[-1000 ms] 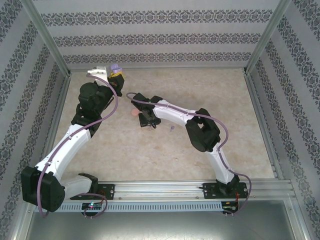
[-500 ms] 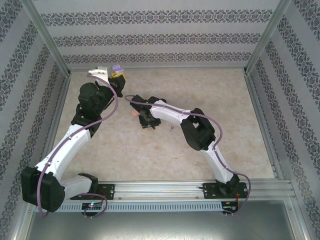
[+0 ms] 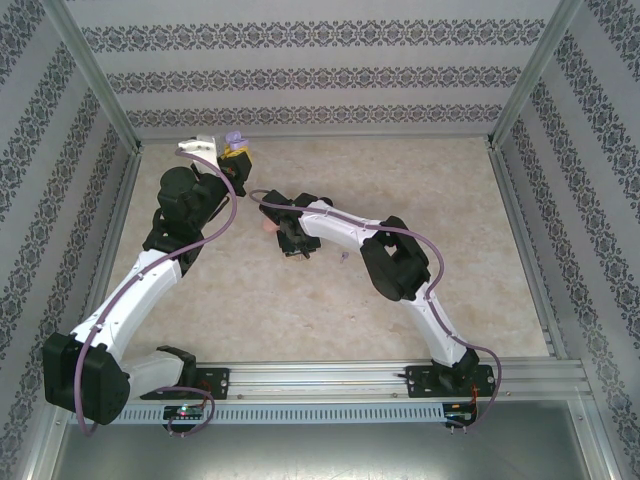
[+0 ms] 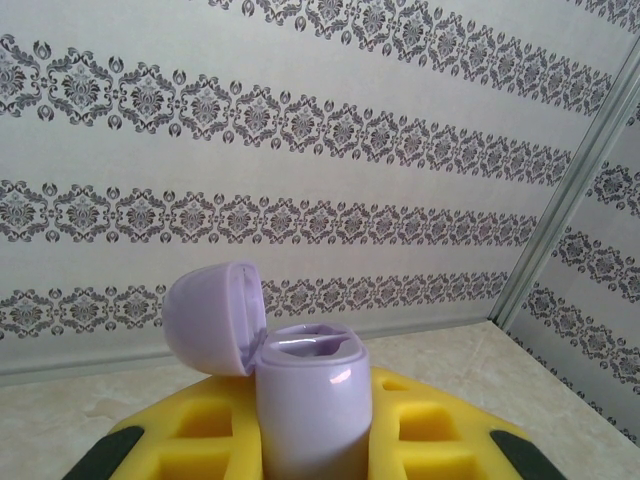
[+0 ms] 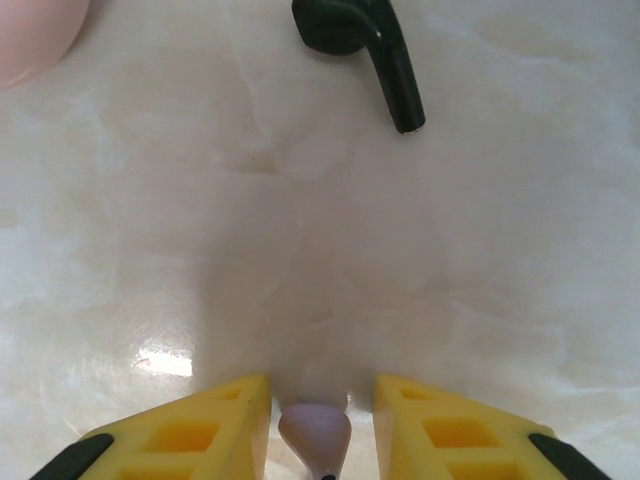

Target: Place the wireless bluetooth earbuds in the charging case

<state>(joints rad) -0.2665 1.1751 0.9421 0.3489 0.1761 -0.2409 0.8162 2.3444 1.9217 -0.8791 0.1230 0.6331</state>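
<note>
Charging case (image 4: pixel 312 395), pale purple, lid flipped open, clamped upright in left gripper (image 3: pixel 236 152) by the table's (image 3: pixel 420 180) far-left corner. Right gripper (image 5: pixel 322 388) fingers apart, straddling pale purple earbud (image 5: pixel 315 432) on table, small gaps either side. Black earbud (image 5: pixel 362 48) lies just beyond.

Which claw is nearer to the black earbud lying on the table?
Right. The right claw sits low over the table, with the black earbud just ahead of its fingertips. The left claw is off at the far-left corner, holding the open purple charging case.
</note>
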